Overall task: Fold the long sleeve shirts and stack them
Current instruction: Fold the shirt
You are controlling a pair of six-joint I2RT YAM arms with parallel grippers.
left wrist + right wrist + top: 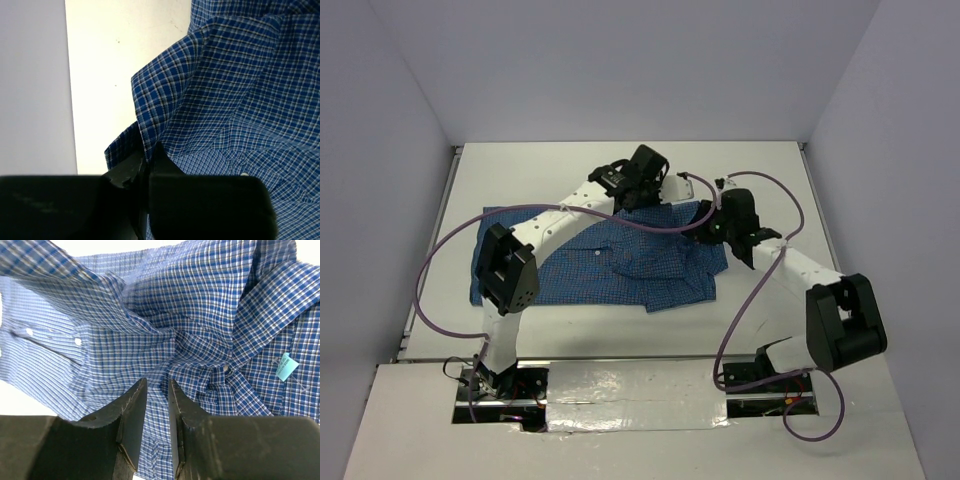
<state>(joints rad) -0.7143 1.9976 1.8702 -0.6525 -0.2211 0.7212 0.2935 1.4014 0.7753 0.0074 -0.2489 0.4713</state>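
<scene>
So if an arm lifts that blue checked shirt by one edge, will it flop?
Probably floppy: the blue checked shirt lies bunched in soft folds, so it would likely sag from any pinch point. It looks like thin cloth, so probably light. Pushed, it would likely wrinkle rather than slide flat.

Overhead camera's up behind the arm bases, looking down on the whole table [570,170], shirt [610,270] mid-frame, far off. Left wrist camera rides right behind the left gripper [147,159], tight on the shirt's edge with bare table beside it. Right wrist camera peers past the right gripper [156,386], closer yet, almost all cloth. All three share that shirt.
</scene>
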